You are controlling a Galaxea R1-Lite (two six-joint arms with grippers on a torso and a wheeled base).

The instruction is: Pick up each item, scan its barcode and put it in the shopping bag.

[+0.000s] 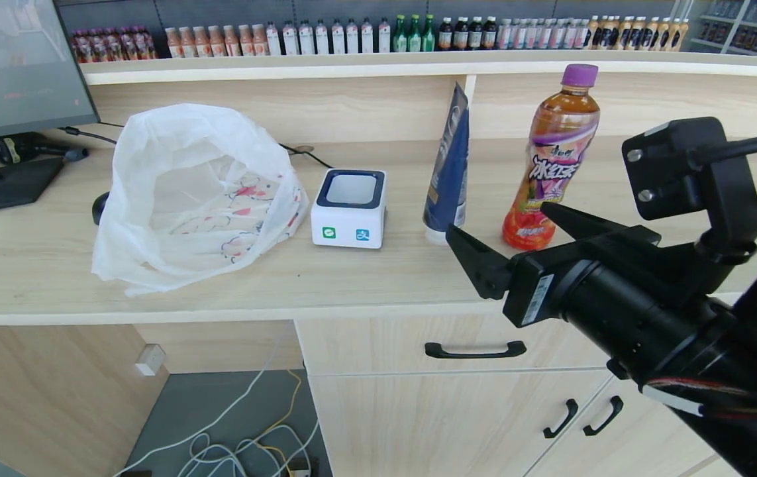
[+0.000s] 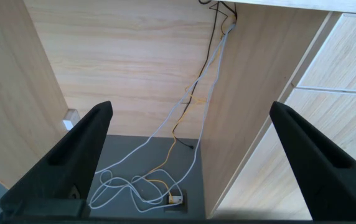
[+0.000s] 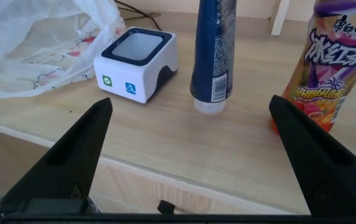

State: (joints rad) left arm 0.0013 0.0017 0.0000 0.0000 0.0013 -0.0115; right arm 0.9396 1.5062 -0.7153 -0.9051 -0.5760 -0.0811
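Tube (image 1: 448, 165) and bottle (image 1: 550, 159) standing upright on counter (image 1: 365, 278) beside scanner (image 1: 349, 207), easy to grasp. Shopping bag (image 1: 153, 139) lying mouth open, awaiting items. Right gripper (image 1: 496, 218) hovering spread and empty before tube, likely lining up grasp. Left gripper (image 2: 192, 109) hanging spread below counter, idle.

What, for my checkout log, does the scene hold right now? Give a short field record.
bag: white plastic bag, open, on the counter at the robot's left
scanner: white box between bag and tube
tube: blue, standing on its cap
bottle: upright, purple cap, right of the tube
right gripper: open, empty, before tube and bottle
left gripper: open, empty, below the counter
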